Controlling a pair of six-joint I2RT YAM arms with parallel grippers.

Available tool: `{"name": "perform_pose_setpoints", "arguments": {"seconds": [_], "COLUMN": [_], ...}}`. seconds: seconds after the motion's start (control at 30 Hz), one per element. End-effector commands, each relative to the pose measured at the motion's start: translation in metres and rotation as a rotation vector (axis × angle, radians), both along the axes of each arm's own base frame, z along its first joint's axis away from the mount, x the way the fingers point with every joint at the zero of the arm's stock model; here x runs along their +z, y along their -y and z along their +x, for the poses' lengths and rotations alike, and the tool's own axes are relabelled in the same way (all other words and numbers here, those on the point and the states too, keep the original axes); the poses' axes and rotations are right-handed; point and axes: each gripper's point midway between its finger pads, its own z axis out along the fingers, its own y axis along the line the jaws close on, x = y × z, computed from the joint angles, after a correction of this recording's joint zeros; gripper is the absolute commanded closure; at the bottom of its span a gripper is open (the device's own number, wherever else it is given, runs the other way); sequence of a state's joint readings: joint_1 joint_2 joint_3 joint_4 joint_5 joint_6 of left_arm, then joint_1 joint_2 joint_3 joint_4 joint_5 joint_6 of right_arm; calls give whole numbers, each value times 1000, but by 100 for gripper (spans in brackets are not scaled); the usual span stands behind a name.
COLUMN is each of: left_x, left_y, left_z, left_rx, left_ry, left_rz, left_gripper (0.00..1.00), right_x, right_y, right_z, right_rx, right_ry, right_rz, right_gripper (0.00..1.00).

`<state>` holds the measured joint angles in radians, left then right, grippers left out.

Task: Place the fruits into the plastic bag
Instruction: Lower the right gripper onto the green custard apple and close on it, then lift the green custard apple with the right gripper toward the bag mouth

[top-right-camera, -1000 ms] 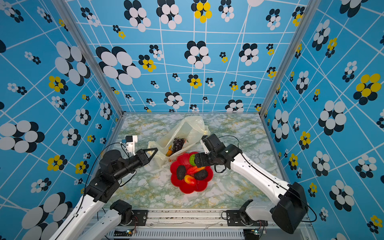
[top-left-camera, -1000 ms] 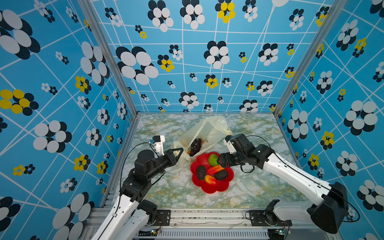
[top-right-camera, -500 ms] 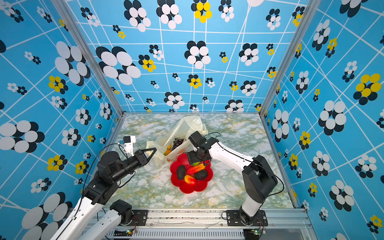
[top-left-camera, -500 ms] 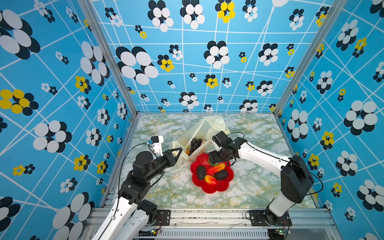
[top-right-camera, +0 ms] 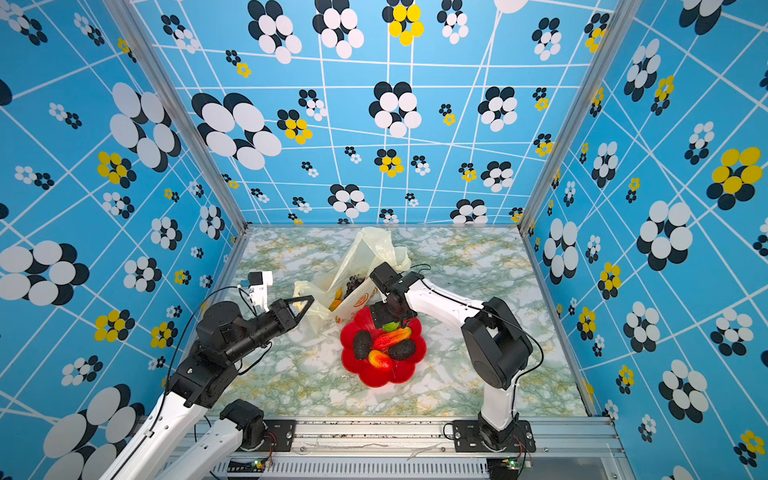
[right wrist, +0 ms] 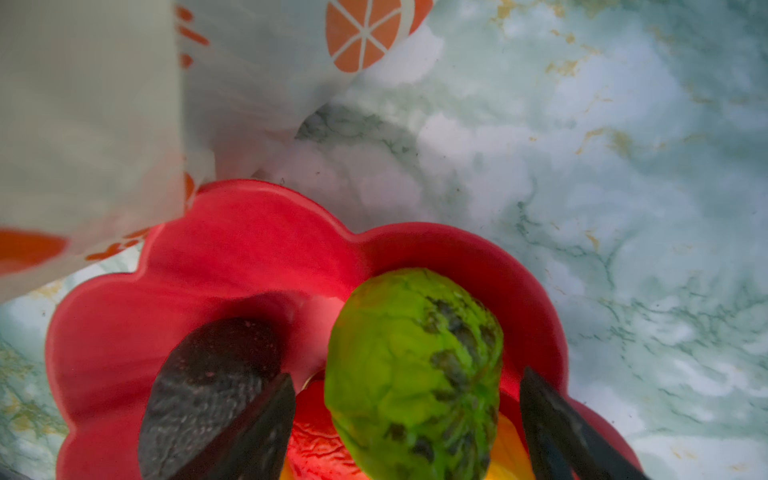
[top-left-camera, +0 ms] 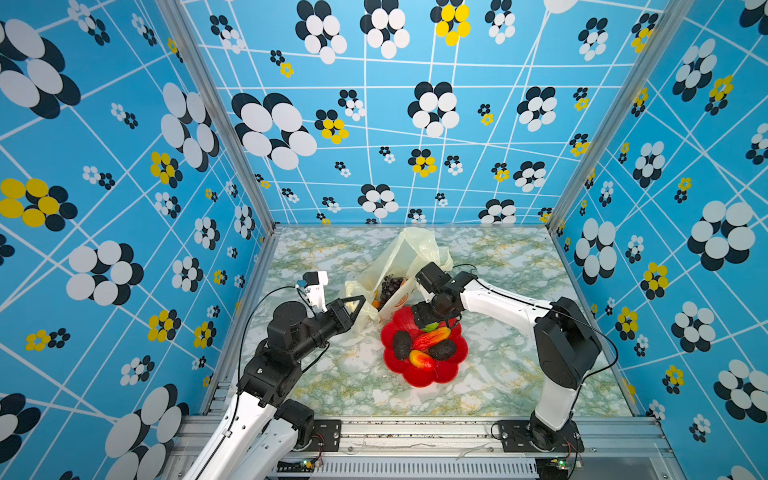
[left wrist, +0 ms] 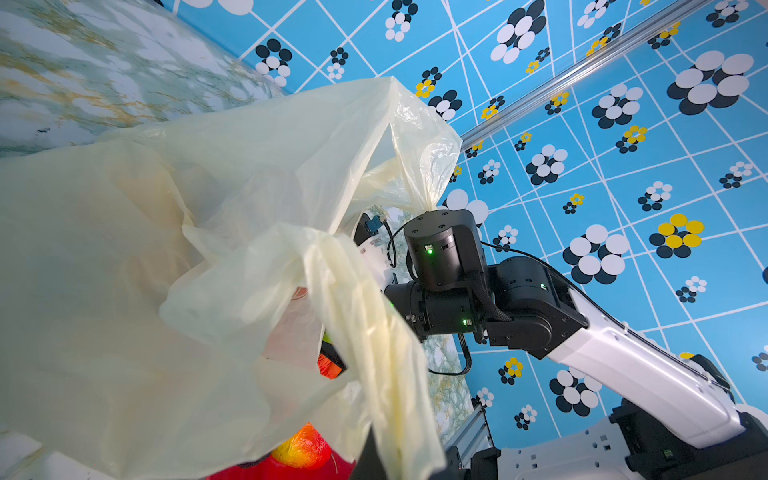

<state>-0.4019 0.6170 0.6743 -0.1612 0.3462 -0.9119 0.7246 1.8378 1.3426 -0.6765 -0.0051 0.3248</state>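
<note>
At the left of both top views we see the left gripper (top-left-camera: pixel 358 302) clenched on a handle of the plastic bag (top-left-camera: pixel 401 255), holding that side up off the marbled table (top-left-camera: pixel 332 382); in the left wrist view the bag's cream film fills most of the frame and its twisted handle runs toward the camera, so the fingers themselves are hidden. The bag's mouth gapes toward the middle of the table; the dark grape bunch (top-left-camera: pixel 390 286) lies inside it, seen through the opening. Just in front of the bag sits the red flower-shaped plate (top-left-camera: pixel 451 374); in the right wrist view the bag's printed side drapes onto its rim. On the plate we count a left avocado (top-left-camera: pixel 402 345), a right avocado (top-left-camera: pixel 442 350), an upper mango (top-left-camera: pixel 432 337) between them and a lower mango (top-left-camera: pixel 422 359) nearer the front edge; the green fruit (top-left-camera: pixel 430 327) lies at the plate's far side. The right gripper (right wrist: pixel 407 378) hangs directly over that green fruit with its jaws released; one dark finger (right wrist: pixel 266 415) stands on each side, and a gap shows between each finger and the fruit.
</note>
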Motion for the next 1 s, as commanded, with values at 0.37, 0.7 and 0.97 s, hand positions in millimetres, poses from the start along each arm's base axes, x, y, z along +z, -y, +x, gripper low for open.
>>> {"name": "perform_pose_setpoints", "arguments": {"seconds": [0.37,0.7,0.97], "left_x": [-6,-9,-11], "left_y": [1,1,0], "left_z": [0,0,0], "left_rx": [-4,-2,2], "left_ry": [4,-3,-8], "left_rz": [16,12,9], "left_gripper": [100,100,100], "right_x": [1,23,42], "right_y": [-1,-7,-24], "right_z": [0,2,-4], "right_rx": [6,-6,3], "right_ry": [3,76,67], "right_rz": [-13,88,263], "right_gripper": [38,56,57]}}
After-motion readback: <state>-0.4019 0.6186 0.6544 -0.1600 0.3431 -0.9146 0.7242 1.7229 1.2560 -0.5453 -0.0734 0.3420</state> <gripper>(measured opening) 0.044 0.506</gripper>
